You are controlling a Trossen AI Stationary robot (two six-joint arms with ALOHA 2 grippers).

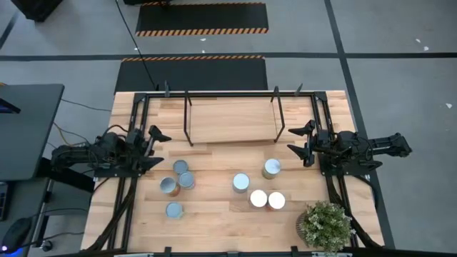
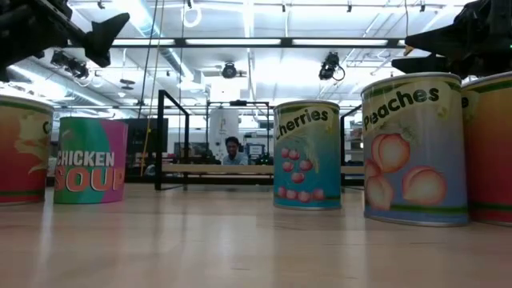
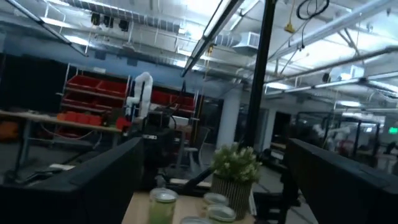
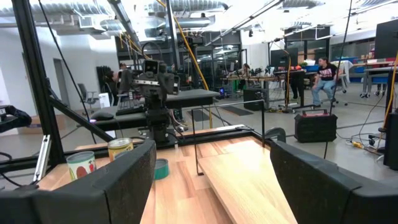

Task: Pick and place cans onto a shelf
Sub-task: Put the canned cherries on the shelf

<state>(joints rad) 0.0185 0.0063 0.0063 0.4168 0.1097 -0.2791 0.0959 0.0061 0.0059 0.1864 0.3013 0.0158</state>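
Cans (image 1: 240,183) stand scattered across the lower middle of the high view on the tabletop (image 1: 214,228), eight in all, none on the shelf (image 1: 230,120), which sits bare at upper centre. Left gripper (image 1: 158,148) hovers at the left edge with fingers spread and holding nothing; right gripper (image 1: 302,145) hovers at the right, likewise released. A potted plant (image 1: 325,225) sits lower right.
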